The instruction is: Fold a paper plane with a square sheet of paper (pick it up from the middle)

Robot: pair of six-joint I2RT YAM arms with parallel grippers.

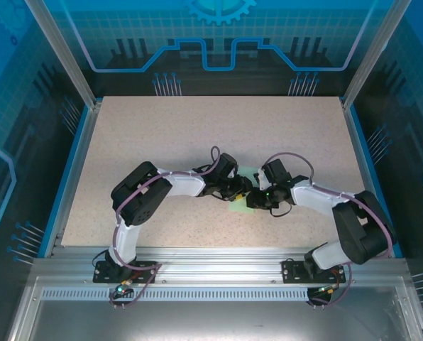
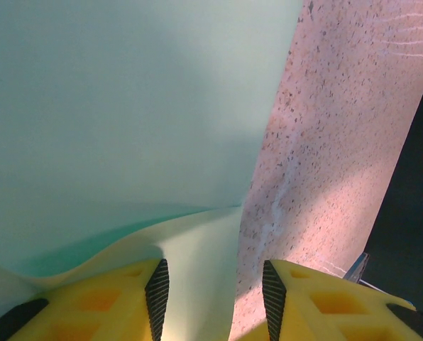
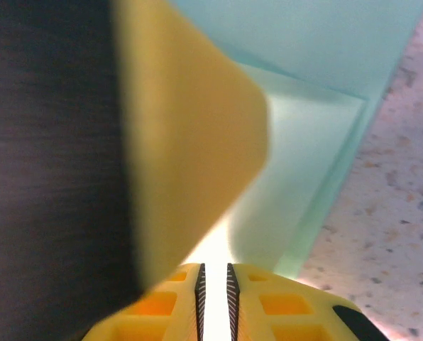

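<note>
The square sheet of paper is pale mint green and partly folded. It lies at the table's middle, mostly hidden under both grippers. My left gripper hovers low over it. In the left wrist view the left gripper stands open, and a raised flap of the paper curls up between its fingers without being pinched. My right gripper meets it from the right. In the right wrist view the right gripper is nearly closed on a pale edge of the layered paper. A blurred yellow finger of the left gripper crowds that view.
The speckled beige table stretches out on all sides of the paper. Blue-edged enclosure walls border it left, right and back. An aluminium rail with the arm bases runs along the near edge.
</note>
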